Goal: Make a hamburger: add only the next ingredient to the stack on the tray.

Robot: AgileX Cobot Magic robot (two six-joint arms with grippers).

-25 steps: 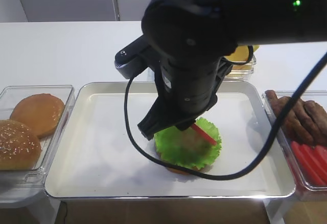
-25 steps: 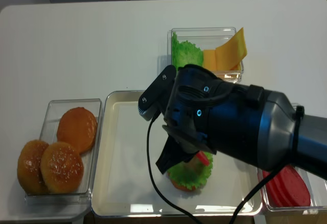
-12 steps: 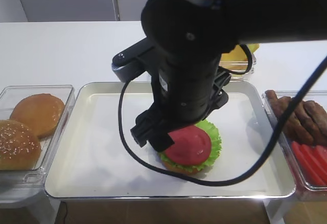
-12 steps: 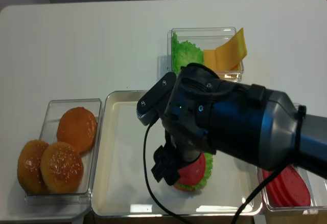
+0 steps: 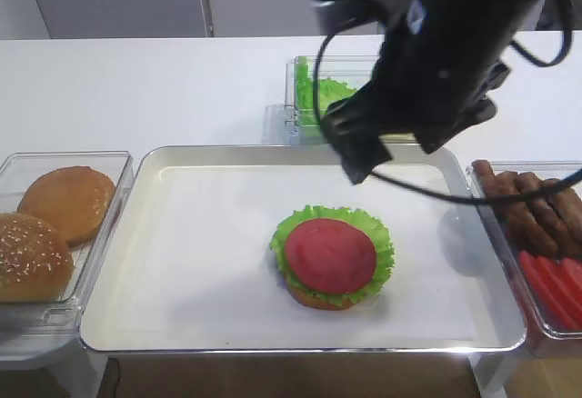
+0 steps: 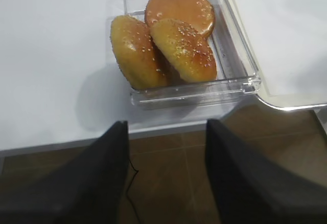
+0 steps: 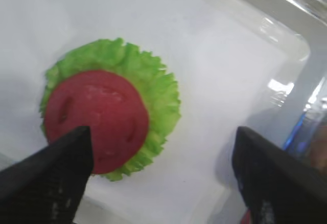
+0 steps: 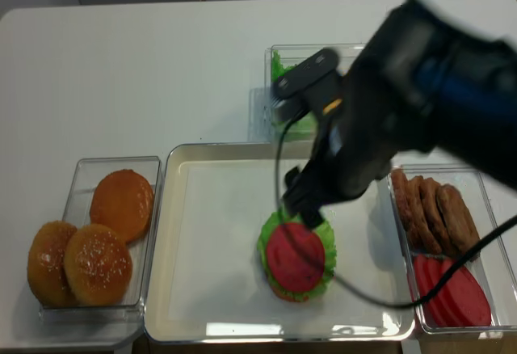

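The red tomato slice (image 5: 330, 254) (image 8: 295, 257) (image 7: 96, 119) lies flat on the stack, on the green lettuce leaf (image 5: 382, 239) over the bun base, in the middle of the white tray (image 5: 182, 207) (image 8: 210, 241). My right gripper (image 7: 163, 183) hangs open well above the tray, up and to the back right of the stack, with nothing between its fingers. The right arm (image 5: 427, 62) shows blurred. My left gripper (image 6: 166, 178) stands open and empty over the floor, just off the table's front edge.
A clear box of brown buns (image 5: 55, 225) (image 6: 168, 35) sits left of the tray. Brown meat strips (image 5: 536, 207) and spare tomato slices (image 8: 452, 289) fill boxes on the right. A box with lettuce (image 5: 318, 98) stands behind the tray.
My right gripper opened and let go of the tomato slice, which now lies on the lettuce. The arm then rose and swung to the back right.
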